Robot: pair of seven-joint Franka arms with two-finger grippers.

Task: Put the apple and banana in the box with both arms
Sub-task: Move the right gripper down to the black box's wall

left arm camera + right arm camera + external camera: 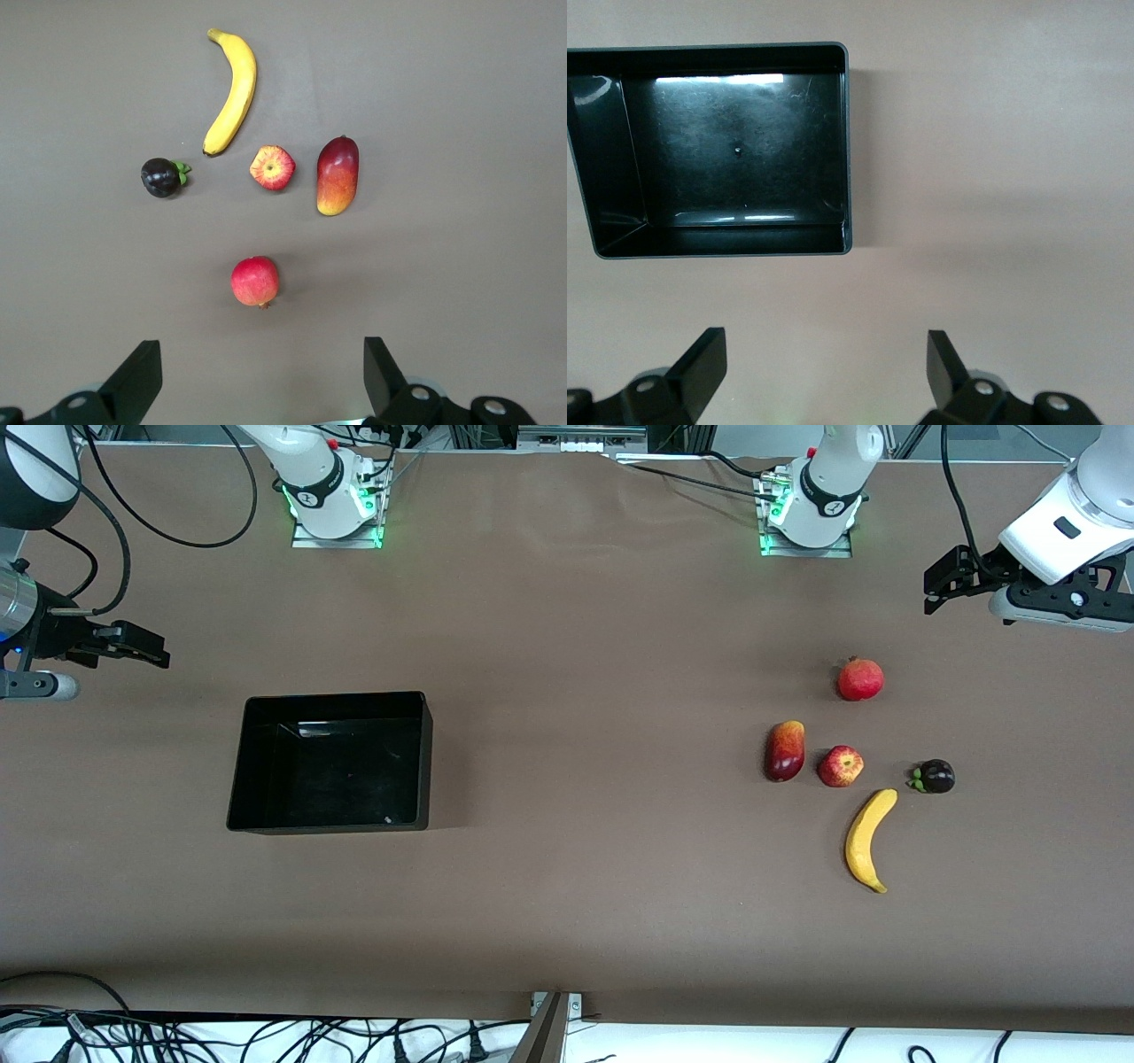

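apple and banana on desk, left arm's end, box empty | left pincer open above bare desk; right pincer open, waiting | apple likely light, rigid, slick: pinch its middle; banana: mid-length

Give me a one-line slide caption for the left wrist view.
Open left tool above the table, with pomegranate, apple, mango, mangosteen and banana lying apart ahead.

arms: white, black bands | cables: black | bases: green lights | end effector: black
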